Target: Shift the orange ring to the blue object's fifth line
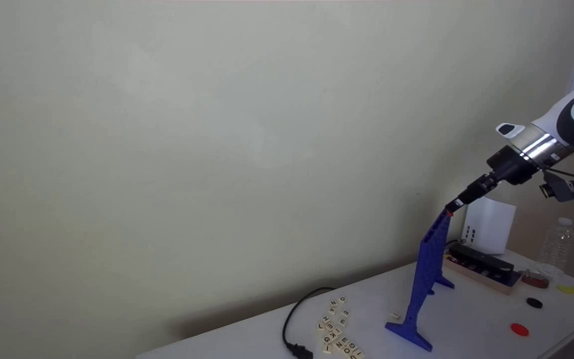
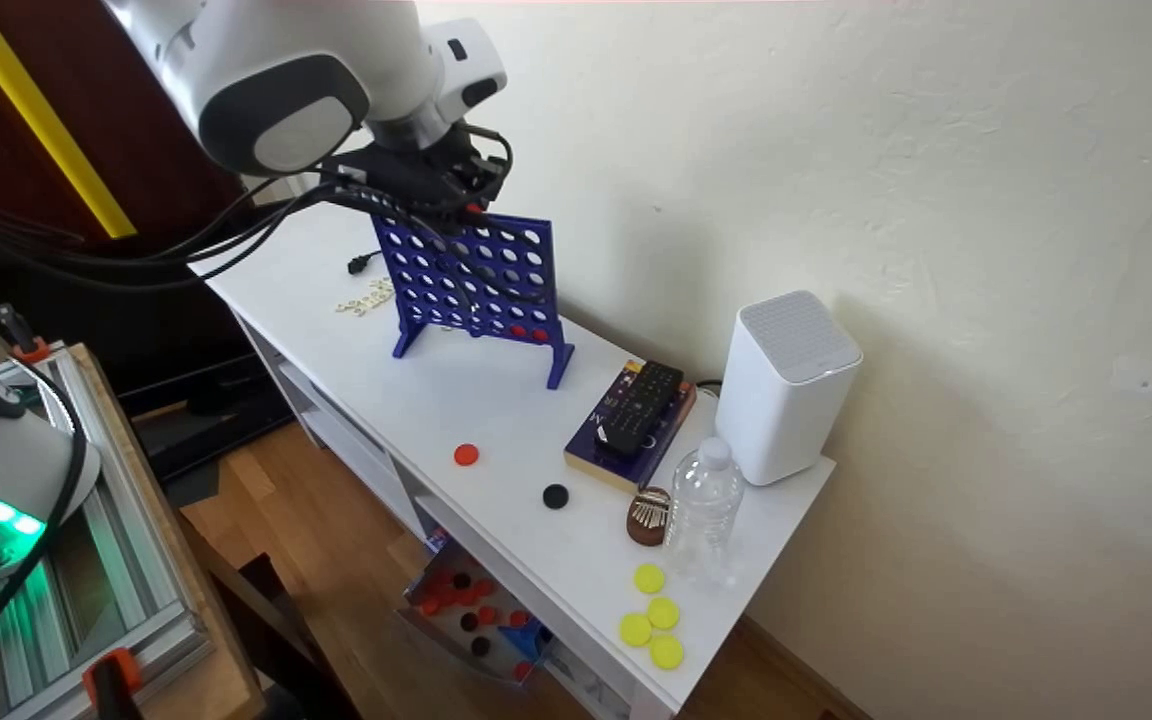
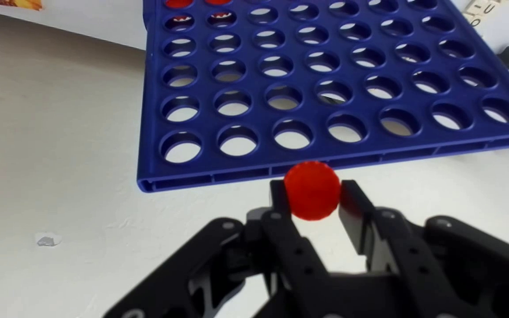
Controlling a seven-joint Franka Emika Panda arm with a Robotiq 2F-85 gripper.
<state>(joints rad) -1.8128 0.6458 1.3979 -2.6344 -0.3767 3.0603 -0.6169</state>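
Five slots along, counting from the right in the wrist view: apparently the line meant by the task on the blue stand [image 3: 309, 94]. Poised at the slotted top edge with the orange ring [image 3: 312, 194], flat and solid-looking. Pinched, not yet released, by opposite sides of its rim in the tool [image 3: 313, 190], closed to the ring's width and no farther, presumably to leave the lower edge free for the narrow opening. Turned broadly along the panel, at a tilt hard to judge, likely for the same fit. Touching the edge or just above it: impossible to tell. Propped upright, in the stand's case, on flat feet on the table [image 1: 476, 319], probably to open the slots upward. With two red discs [image 2: 540, 335] low in neighbouring columns at one end, likely caged there by the frame.
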